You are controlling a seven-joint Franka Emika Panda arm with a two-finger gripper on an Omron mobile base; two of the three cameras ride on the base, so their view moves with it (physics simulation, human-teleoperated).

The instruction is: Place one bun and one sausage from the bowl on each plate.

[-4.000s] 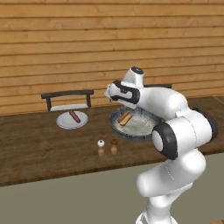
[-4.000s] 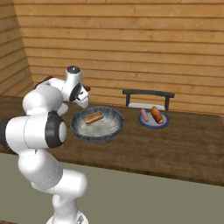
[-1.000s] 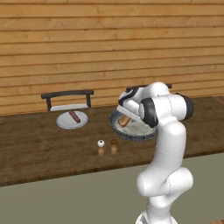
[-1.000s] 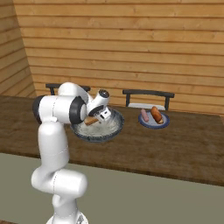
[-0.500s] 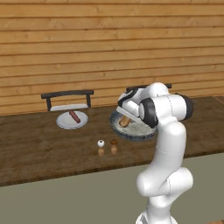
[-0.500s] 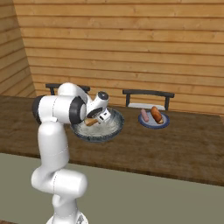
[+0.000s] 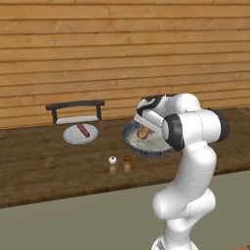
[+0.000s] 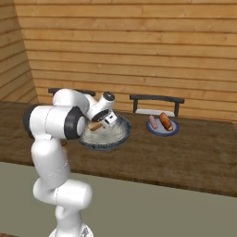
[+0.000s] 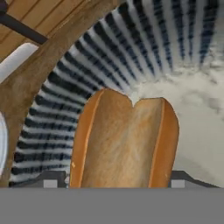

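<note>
1. Bun sits right between our pincer tips, split side facing the hand camera, with the dark finger pads flanking its two long sides; we read the pincer as clenched on the bun, which explains why the jaws stand wide.
2. Just beneath the pincer lies the bowl, its ribbed blue-grey wall and speckled floor directly under the bun, so we judge the bun is not yet clear of the rim.
3. Beyond the pincer to one side, the plate with two pieces seems served.
4. On the pincer's other side, well apart, the plate with a lone sausage likely awaits this bun.
5. Two small shakers stand on the desk between bowl and that plate, worth avoiding in transit.
</note>
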